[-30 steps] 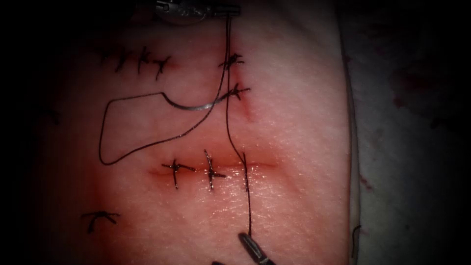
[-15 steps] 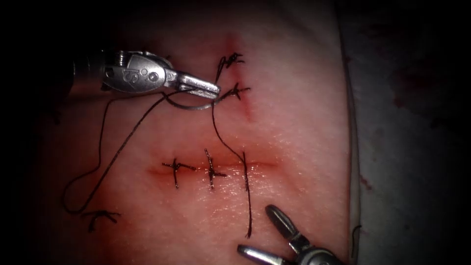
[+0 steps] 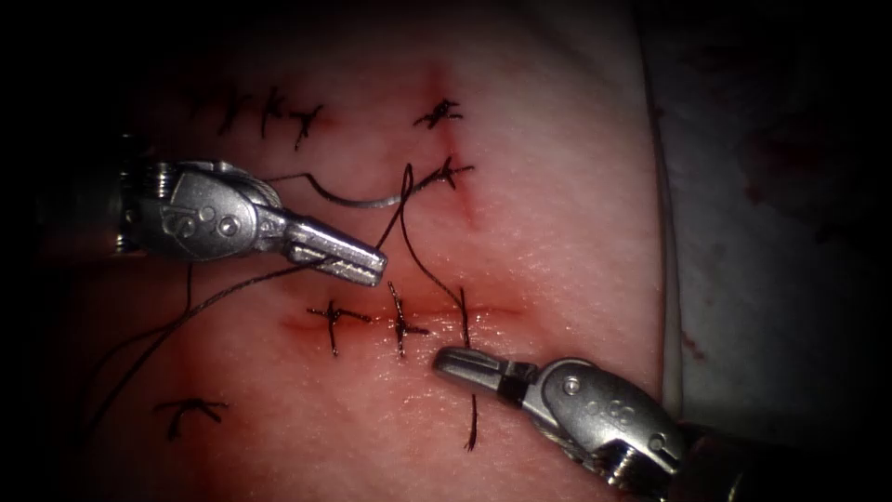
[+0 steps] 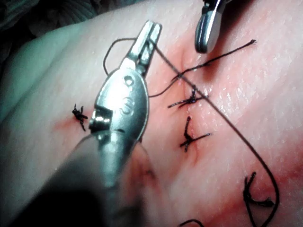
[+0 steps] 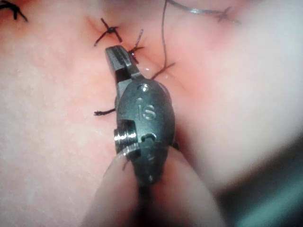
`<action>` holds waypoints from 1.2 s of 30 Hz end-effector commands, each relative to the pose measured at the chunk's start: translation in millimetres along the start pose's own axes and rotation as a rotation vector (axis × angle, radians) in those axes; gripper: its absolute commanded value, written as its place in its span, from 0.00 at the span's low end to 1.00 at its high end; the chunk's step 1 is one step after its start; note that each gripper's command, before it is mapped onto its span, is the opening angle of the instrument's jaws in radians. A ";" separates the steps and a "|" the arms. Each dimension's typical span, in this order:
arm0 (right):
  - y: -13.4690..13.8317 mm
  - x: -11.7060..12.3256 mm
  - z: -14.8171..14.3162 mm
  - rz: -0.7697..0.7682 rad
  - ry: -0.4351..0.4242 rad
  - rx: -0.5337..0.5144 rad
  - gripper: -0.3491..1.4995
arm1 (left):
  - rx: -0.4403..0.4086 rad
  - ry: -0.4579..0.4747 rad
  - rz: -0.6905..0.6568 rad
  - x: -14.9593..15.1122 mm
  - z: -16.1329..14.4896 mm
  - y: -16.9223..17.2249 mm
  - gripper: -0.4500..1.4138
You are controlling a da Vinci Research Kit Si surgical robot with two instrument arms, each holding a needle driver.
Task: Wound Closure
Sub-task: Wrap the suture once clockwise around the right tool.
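On the tissue (image 3: 557,242) a horizontal cut (image 3: 492,311) carries two knotted stitches (image 3: 400,325) and one more thread pass (image 3: 463,307). My left tool (image 3: 379,265) is just above the cut's left part, shut on the long thread (image 3: 223,297), as the left wrist view confirms (image 4: 152,28). The curved needle (image 3: 362,201) lies free on the tissue above the cut, held by neither tool. My right tool (image 3: 441,363) comes in below the cut, jaws closed and empty over the short thread tail (image 3: 471,423); in the right wrist view its jaws (image 5: 113,53) are shut.
Older knots sit at the upper left (image 3: 265,116), above the cut (image 3: 439,116) (image 3: 451,172) and at the lower left (image 3: 186,409). The tissue's right edge (image 3: 664,279) borders a dark cloth. Red fluid tints the skin around the cut.
The left tool has moved down towards the cut, keeping the thread. The right tool came up and left from the bottom edge, and its wide-open jaws closed over the short tail.
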 end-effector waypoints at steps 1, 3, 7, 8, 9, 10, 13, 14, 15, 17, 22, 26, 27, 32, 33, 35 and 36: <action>1.1 -0.1 2.1 -0.049 -0.019 0.046 0.00 | 0.003 0.004 0.007 -0.3 0.4 0.0 0.00; 2.2 0.0 3.3 -0.055 -0.020 0.096 0.00 | 0.005 0.006 0.012 0.1 0.6 0.7 0.00; 4.1 0.7 5.5 -0.052 0.082 0.146 0.00 | 0.001 0.023 0.033 0.7 1.2 2.2 0.00; 4.4 0.9 5.9 -0.034 0.103 0.155 0.00 | 0.000 0.025 0.036 0.7 1.3 2.5 0.00; 4.8 1.2 6.5 -0.008 0.121 0.171 0.00 | -0.001 0.023 0.039 0.7 1.5 2.8 0.00; 5.1 1.4 7.0 0.005 0.132 0.184 0.00 | -0.002 0.025 0.036 0.7 1.7 3.0 0.00; 5.5 2.2 8.2 0.062 0.158 0.233 0.00 | -0.006 0.035 0.028 0.4 2.2 3.6 0.00; 5.5 2.5 8.6 0.081 0.168 0.250 0.00 | -0.007 0.041 0.026 0.2 2.4 3.9 0.00; 5.5 2.8 8.9 0.095 0.175 0.261 0.00 | -0.007 0.048 0.018 0.0 2.5 4.0 0.00; 5.6 3.4 9.5 0.117 0.182 0.277 0.00 | -0.006 0.069 0.013 -0.7 2.8 4.4 0.00; 6.2 4.9 10.6 0.182 0.263 0.310 0.00 | -0.013 0.074 -0.010 -3.3 3.3 5.0 0.00; 7.5 6.1 10.2 0.311 0.362 0.369 0.00 | -0.011 0.079 -0.029 -5.9 3.2 5.6 0.00; 7.6 6.2 9.9 0.344 0.374 0.392 0.00 | -0.006 0.080 -0.031 -6.2 3.1 5.6 0.00; 7.5 6.1 8.4 0.430 0.392 0.506 0.00 | -0.003 0.088 -0.033 -7.8 2.6 5.2 0.00; 7.3 6.0 8.0 0.440 0.392 0.543 0.00 | -0.003 0.089 -0.033 -8.0 2.6 5.1 0.00; 7.1 6.0 7.4 0.449 0.387 0.561 0.00 | -0.004 0.092 -0.032 -8.5 2.5 4.7 0.00; 7.0 6.0 7.1 0.459 0.381 0.564 0.00 | -0.002 0.090 -0.031 -8.7 2.5 4.5 0.00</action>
